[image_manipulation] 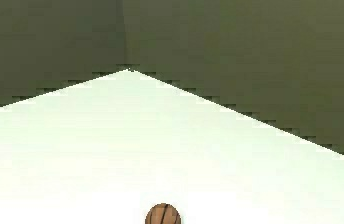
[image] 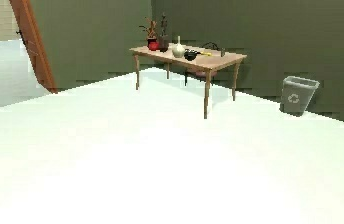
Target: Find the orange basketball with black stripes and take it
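An orange ball with dark stripes, the basketball (image_manipulation: 162, 214), lies on the pale floor at the bottom edge of the arm side view, just left of the middle. Bare floor surrounds it on all visible sides.
In the forward view a wooden table (image: 220, 62) stands near the dark green wall, carrying a red pot with a plant (image: 154, 41), a pale vase (image: 178, 47) and small dark items. A grey waste bin (image: 299, 95) sits at the right. An orange-brown door frame (image: 32, 45) leans at the left. A wall corner (image_manipulation: 126, 62) closes the arm side view.
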You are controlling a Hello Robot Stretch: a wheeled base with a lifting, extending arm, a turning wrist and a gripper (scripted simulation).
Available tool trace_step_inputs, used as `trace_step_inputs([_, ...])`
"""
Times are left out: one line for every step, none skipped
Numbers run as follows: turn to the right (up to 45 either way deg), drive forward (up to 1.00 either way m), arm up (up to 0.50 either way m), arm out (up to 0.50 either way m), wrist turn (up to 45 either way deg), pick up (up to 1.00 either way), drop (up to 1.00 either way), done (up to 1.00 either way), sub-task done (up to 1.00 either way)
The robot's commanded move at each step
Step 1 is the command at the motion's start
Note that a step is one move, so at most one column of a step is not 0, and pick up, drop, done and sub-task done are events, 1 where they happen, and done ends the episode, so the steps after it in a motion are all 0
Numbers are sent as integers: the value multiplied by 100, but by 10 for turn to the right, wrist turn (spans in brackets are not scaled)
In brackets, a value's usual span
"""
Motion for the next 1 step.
trace_step_inputs([0, 0, 0, 0, 450, 0, 0, 0, 0])
